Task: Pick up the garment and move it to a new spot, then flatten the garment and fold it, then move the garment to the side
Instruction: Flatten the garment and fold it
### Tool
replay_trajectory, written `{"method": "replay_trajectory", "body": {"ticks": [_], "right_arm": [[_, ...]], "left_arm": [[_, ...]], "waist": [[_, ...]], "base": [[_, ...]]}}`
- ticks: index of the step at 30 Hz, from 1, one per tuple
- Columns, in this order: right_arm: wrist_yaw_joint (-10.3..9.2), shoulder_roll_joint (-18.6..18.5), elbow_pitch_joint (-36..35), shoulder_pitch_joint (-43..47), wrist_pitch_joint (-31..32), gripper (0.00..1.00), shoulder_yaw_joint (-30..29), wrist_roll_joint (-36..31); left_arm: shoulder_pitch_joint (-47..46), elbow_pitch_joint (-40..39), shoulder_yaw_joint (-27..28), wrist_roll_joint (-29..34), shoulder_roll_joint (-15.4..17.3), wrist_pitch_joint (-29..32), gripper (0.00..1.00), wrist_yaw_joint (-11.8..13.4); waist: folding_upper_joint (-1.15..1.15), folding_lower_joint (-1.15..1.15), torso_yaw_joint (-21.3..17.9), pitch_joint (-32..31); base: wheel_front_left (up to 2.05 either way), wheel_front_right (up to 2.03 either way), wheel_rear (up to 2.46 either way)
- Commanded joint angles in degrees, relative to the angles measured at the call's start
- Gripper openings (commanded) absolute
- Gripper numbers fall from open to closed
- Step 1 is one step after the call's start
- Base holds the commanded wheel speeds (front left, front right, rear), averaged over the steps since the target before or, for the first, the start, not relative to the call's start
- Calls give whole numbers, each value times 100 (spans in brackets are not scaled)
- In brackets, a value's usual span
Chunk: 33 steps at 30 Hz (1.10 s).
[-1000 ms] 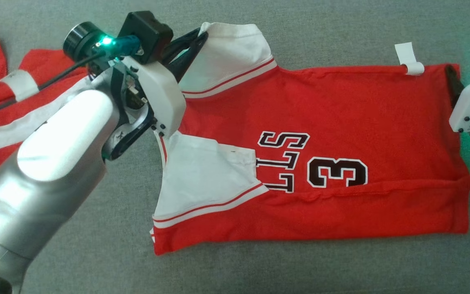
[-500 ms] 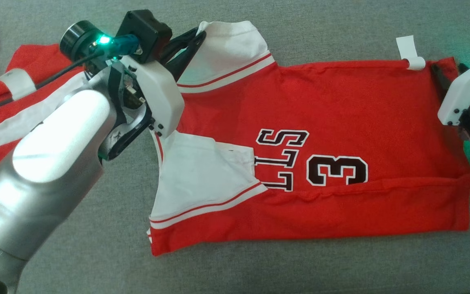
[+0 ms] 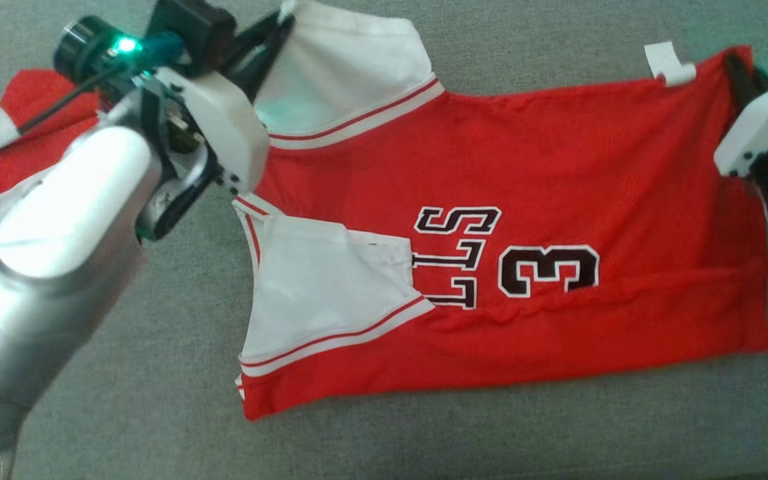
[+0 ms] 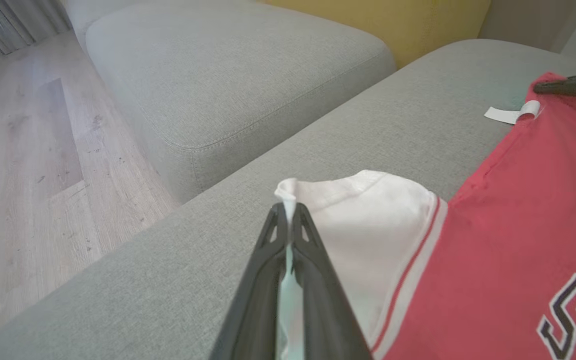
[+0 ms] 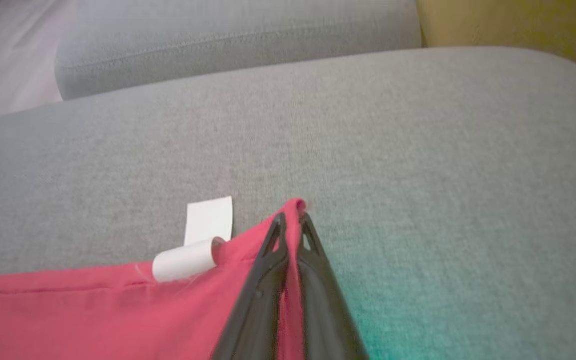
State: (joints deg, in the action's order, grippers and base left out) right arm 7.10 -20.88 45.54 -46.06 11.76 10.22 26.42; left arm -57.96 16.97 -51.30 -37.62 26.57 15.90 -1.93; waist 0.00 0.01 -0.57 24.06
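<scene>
Nearest me, the folded front edge of the jersey [image 3: 524, 167] sits about where it did 1 second back, flat on the grey sofa cushion [image 3: 157, 400]. Further out it's a different story: both far corners now ride higher in the head view, with the red cloth stretched between them. My right gripper [image 5: 293, 220] was spread wide beside the hem corner back then. Now its 2 fingers are pressed together on that red corner, just beside the curled white tag [image 5: 193, 250].

The lettering is partly folded under, so I only read "LLS" and a 3 [image 3: 547, 270]. My left forearm [image 3: 57, 227] covers part of another red garment [image 3: 17, 163] off to the left. My right fingertips are hard to pick out in the head view.

My left gripper [image 4: 288, 212] is clamped too, pinching the tip of the white sleeve [image 4: 368, 215]. Beyond that there's more grey sofa, then wood floor [image 4: 28, 150].
</scene>
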Motion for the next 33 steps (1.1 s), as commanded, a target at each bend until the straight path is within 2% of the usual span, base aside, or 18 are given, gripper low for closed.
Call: {"method": "replay_trajectory", "body": {"ticks": [1, 8, 16, 22, 25, 33], "right_arm": [[39, -117, -234, -255, -183, 0, 51, 78], [39, -105, -286, -648, -789, 0, 36, 289], [39, -68, -266, -1114, -1314, 0, 134, 445], [39, -77, -155, -1224, -1447, 0, 285, 541], [39, -131, -97, -1162, -1477, 0, 362, 672], [39, -480, -340, -622, -1140, 0, 875, 1282]], "left_arm": [[-383, -37, 359, 84, 214, -132, 0, 59], [-731, 554, 571, 187, 33, -723, 0, 164], [-1235, 1277, 695, 323, -252, -1406, 0, 142], [-1418, 1695, 699, 345, -426, -1735, 0, 53], [-1373, 1853, 607, 331, -485, -1785, 0, -87], [-961, 1750, 342, 248, -406, -1767, 0, -319]], "waist": [[0, -1, -14, 20], [0, -1, -80, 103], [0, -1, -141, 164], [0, -1, -145, 142], [0, -1, -121, 82], [0, -1, 0, -215]], "base": [[0, 0, 0], [0, 0, 0], [0, 0, 0], [0, 0, 0], [0, 0, 0], [0, 0, 0]]}}
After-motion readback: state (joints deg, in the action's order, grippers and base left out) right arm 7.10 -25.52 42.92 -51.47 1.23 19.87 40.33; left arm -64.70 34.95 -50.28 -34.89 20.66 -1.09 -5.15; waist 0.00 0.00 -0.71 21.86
